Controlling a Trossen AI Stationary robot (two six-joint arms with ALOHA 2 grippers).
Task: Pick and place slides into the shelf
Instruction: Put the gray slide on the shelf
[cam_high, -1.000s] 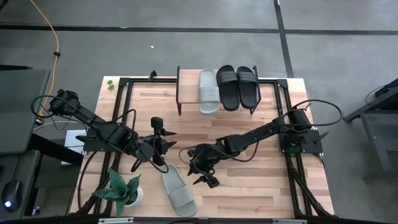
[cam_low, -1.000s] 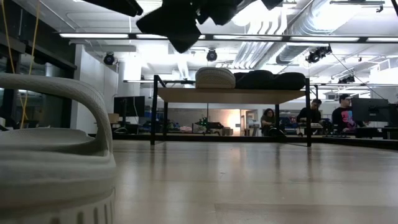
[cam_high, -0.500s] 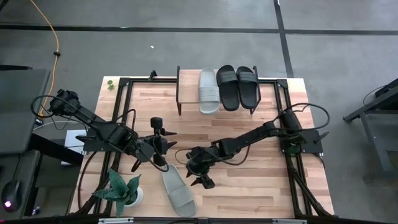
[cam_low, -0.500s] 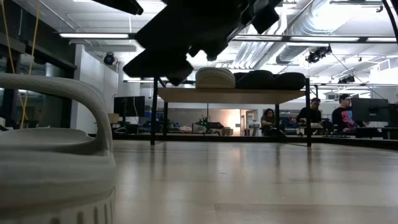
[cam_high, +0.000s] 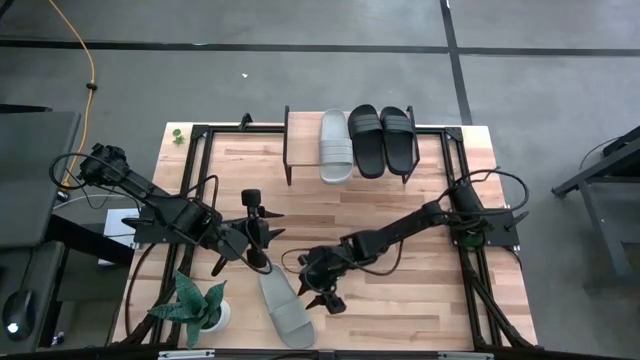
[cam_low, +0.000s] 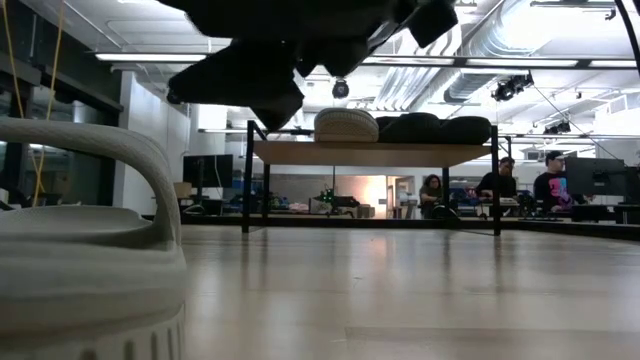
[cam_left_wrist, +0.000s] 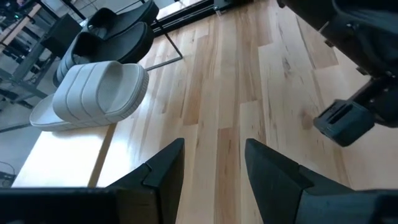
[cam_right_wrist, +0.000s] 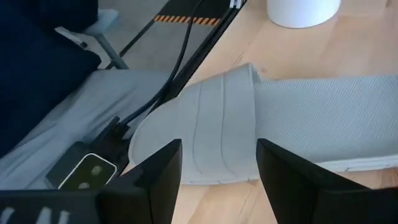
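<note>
My right gripper (cam_high: 322, 296) hangs over the near part of the table (cam_high: 400, 200), fingers (cam_right_wrist: 158, 168) parted about halfway with nothing between them — no contact with anything. Straight ahead of the fingertips, seen through the gap, lies a grey slide (cam_right_wrist: 249, 127) flat on the wood, its broad strap just beyond my tips and the ribbed footbed stretching off to one side. From above, that same slide (cam_high: 285, 308) sits just beside the right gripper, toward the table's near edge, close but apart from it. A white pot (cam_right_wrist: 303, 11) stands past the slide, holding the plant (cam_high: 196, 303).

My left gripper (cam_high: 258, 232) waits a short way off, above the slide's far end, fingers (cam_left_wrist: 163, 163) parted about halfway and holding nothing — only bare planks show between them. Well ahead of those fingers stands the shelf (cam_high: 300, 125) at the far edge. On it rest the other grey slide (cam_left_wrist: 93, 93) and the black pair (cam_high: 381, 138), all three side by side, the grey one on the left end.

In the low view, the near slide (cam_low: 85, 250) fills the left foreground and the shelf (cam_low: 370, 152) stands in the distance with its three slides on top; people sit at desks beyond the table.
</note>
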